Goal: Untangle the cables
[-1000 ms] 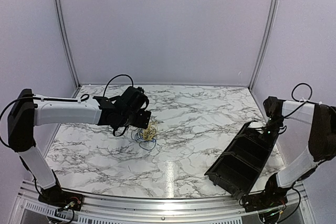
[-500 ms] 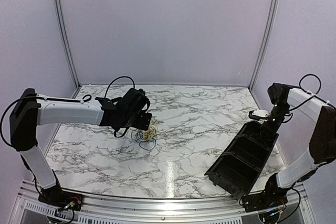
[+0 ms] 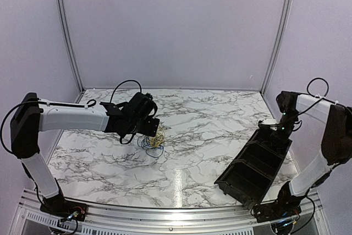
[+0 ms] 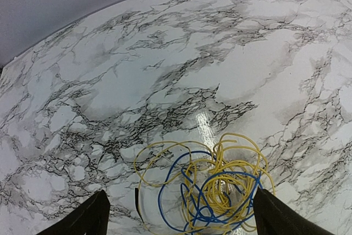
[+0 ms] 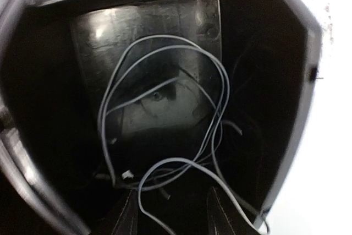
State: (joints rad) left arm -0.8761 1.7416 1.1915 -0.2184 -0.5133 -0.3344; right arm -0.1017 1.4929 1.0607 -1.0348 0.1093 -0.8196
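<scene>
Cables (image 4: 209, 191), yellow and blue, lie in one knotted heap on the marble-patterned table (image 4: 165, 53), left of its centre. They sit directly under the left gripper (image 4: 180, 202), whose black fingers (image 4: 82, 218) are spread wide to either side of the heap and hold nothing. The strands are thin, round and smooth-jacketed, and they look light and limp. A pull on one would probably drag the whole nest across the glossy tabletop instead of freeing it. The better hold seems to be an outer yellow loop that stands clear at the heap's edge, not the dense blue-and-yellow crossing in the middle, where a pinch would catch several wires at once. Far to the right, near the table's edge, stands a long black plastic bin (image 3: 250, 169) with dividing walls. The right gripper (image 5: 173, 213) hangs over its far end, looking into a compartment. Several pale wires lie there in loose springy coils against the shiny dark floor. That gripper's fingers also stand apart. One tail of the wires runs down between them, apparently unclamped.
</scene>
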